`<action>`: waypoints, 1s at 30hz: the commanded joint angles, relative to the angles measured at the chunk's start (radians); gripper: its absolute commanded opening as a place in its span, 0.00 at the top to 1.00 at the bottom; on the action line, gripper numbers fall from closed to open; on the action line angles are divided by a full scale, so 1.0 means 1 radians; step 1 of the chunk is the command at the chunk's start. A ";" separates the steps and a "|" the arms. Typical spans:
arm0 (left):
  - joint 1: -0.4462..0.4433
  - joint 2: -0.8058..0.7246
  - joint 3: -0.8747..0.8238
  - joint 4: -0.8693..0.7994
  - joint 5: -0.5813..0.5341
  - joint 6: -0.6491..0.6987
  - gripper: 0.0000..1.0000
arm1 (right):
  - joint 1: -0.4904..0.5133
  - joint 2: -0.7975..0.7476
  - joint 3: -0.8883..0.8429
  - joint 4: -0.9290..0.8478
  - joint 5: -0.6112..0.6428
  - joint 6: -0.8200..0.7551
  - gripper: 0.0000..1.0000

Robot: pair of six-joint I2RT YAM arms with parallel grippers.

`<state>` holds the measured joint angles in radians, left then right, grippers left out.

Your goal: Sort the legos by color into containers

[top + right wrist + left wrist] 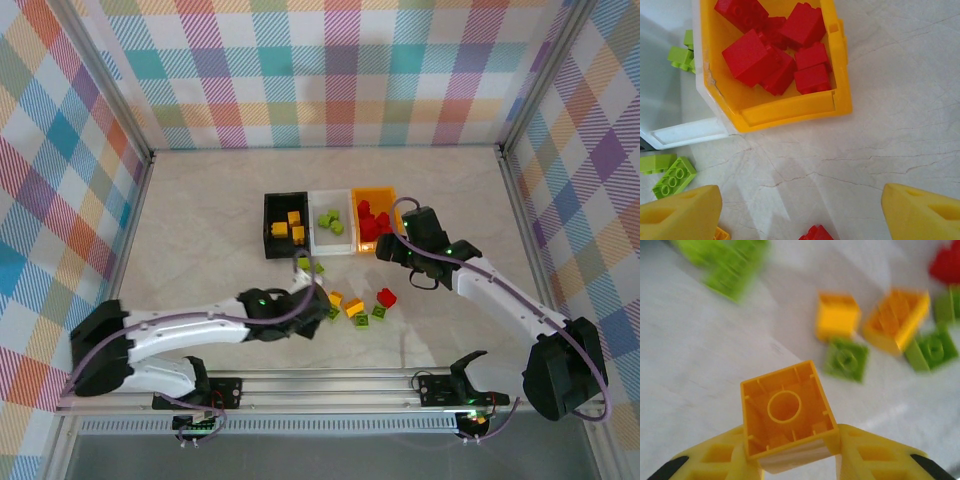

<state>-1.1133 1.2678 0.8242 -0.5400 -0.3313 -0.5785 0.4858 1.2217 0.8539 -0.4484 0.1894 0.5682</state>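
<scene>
Lego [785,410] pinched by left claw [792,457] | right claw [801,210] spread over table [895,130] beside orange bin [790,111] rim

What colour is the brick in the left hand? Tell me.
Yellow-orange; the brick shows best in left wrist view.

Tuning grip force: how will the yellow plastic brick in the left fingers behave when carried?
Probably stiff and light: the small yellow plastic brick shows a hollow, thin-walled underside. Likely somewhat slippery; its faces look smooth where the left fingers pinch it. Unlikely to roll if dropped, being boxy and flat-sided.
</scene>
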 commanded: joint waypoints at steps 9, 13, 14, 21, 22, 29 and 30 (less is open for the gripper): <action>0.489 0.172 0.301 0.047 0.068 0.232 0.65 | -0.003 -0.017 -0.010 -0.006 -0.005 0.014 0.16; 0.582 0.341 0.437 0.066 0.137 0.251 0.67 | -0.003 -0.023 -0.024 -0.009 -0.011 0.014 0.16; 0.595 0.381 0.473 0.062 0.141 0.255 0.67 | -0.003 -0.024 -0.025 -0.010 -0.011 0.013 0.16; 0.643 0.573 0.680 0.009 0.166 0.256 0.42 | -0.002 -0.046 -0.023 -0.035 -0.038 -0.010 0.15; 0.643 0.579 0.701 0.003 0.180 0.252 0.38 | -0.003 -0.049 -0.022 -0.041 -0.045 -0.015 0.15; 0.586 0.371 0.639 0.061 0.285 0.199 0.17 | 0.049 -0.047 -0.053 0.007 -0.148 -0.052 0.07; 0.573 0.328 0.610 0.069 0.292 0.193 0.16 | 0.073 -0.038 -0.051 0.016 -0.149 -0.055 0.07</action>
<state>-0.5003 1.7412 1.4685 -0.4911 -0.0956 -0.3618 0.5144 1.1831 0.8150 -0.4618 0.0956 0.5419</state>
